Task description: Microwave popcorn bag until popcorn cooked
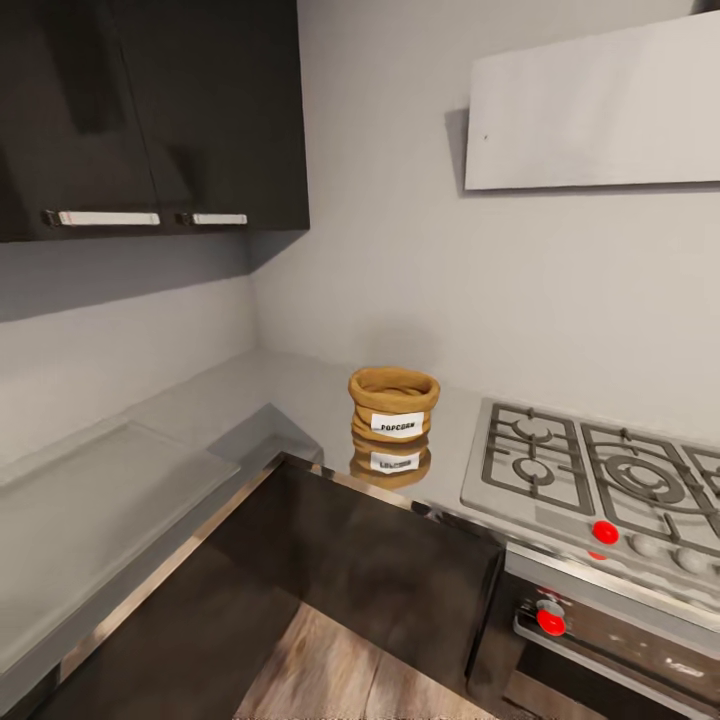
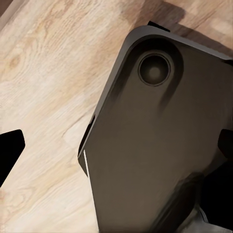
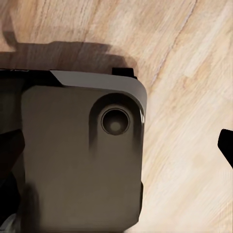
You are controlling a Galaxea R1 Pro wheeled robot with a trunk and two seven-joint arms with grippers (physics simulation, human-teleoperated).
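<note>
The popcorn bag (image 1: 394,402), a squat tan sack with a rolled rim and a white "POPCORN" label, stands upright on the glossy grey countertop (image 1: 300,385) near the corner, its reflection just in front of it. What is inside the bag is hidden by the rim. The microwave is out of view. My left gripper (image 2: 116,145) is open, with dark fingertips (image 2: 7,153) far apart, pointing down at the robot's dark base and the wood floor. In the right wrist view my right gripper (image 3: 116,145) is also open over the base, one fingertip (image 3: 226,145) at the picture's edge.
A steel gas hob (image 1: 600,470) with red knobs lies right of the bag, an oven (image 1: 610,640) below it and a flat grey range hood (image 1: 600,105) above. Dark upper cabinets (image 1: 150,110) hang at left. Dark lower cabinets (image 1: 370,570) front the L-shaped counter.
</note>
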